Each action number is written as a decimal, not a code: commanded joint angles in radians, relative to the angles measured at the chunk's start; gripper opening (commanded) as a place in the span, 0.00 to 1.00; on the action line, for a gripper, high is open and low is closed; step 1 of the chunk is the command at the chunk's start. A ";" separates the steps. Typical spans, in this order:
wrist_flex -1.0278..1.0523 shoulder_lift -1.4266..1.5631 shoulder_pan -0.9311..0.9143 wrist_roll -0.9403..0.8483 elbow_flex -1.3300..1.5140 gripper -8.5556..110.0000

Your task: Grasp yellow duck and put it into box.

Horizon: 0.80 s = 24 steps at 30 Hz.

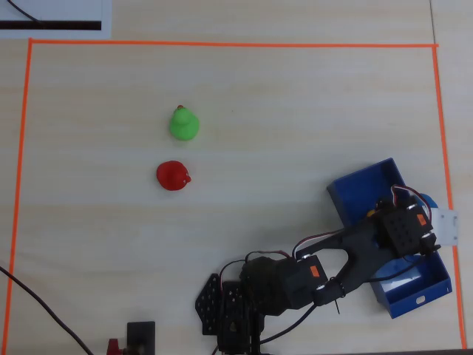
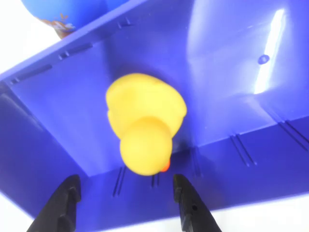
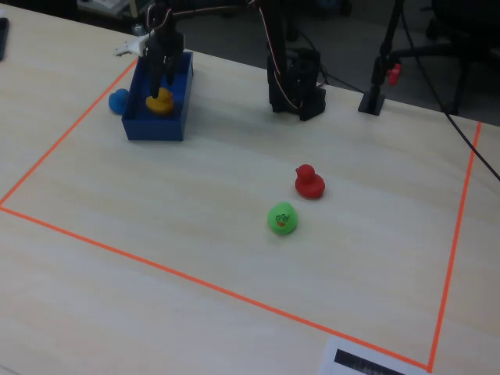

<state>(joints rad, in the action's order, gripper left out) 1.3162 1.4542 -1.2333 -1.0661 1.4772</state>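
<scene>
**Yellow duck lies in the box, pincer spread above it**

In the wrist view the yellow duck rests on the floor of the box, clear of the walls. The gripper hangs above it, fingers spread apart and touching nothing. In the overhead view the arm hides the duck. The green duck and red duck sit well apart, inside the orange tape border.

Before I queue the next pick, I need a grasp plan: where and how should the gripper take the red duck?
Probably across the red duck's rounded body, from straight above. It stands upright on open table, apart from the green duck, so nothing blocks the fingers on either flank. The head on top is narrower and would likely slip. The gripper hangs open over the yellow duck in the box.
</scene>
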 commanded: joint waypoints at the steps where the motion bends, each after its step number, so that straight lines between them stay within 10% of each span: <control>1: 0.011 0.080 -0.006 0.020 -0.012 0.28; 7: 0.014 0.133 0.005 0.115 -0.063 0.28; 12: 0.021 0.232 0.044 0.192 -0.067 0.07; 24: 0.077 0.600 0.141 0.187 0.207 0.07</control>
<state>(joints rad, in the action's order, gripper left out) 1.3806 1.9159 -1.1183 -0.8422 1.5999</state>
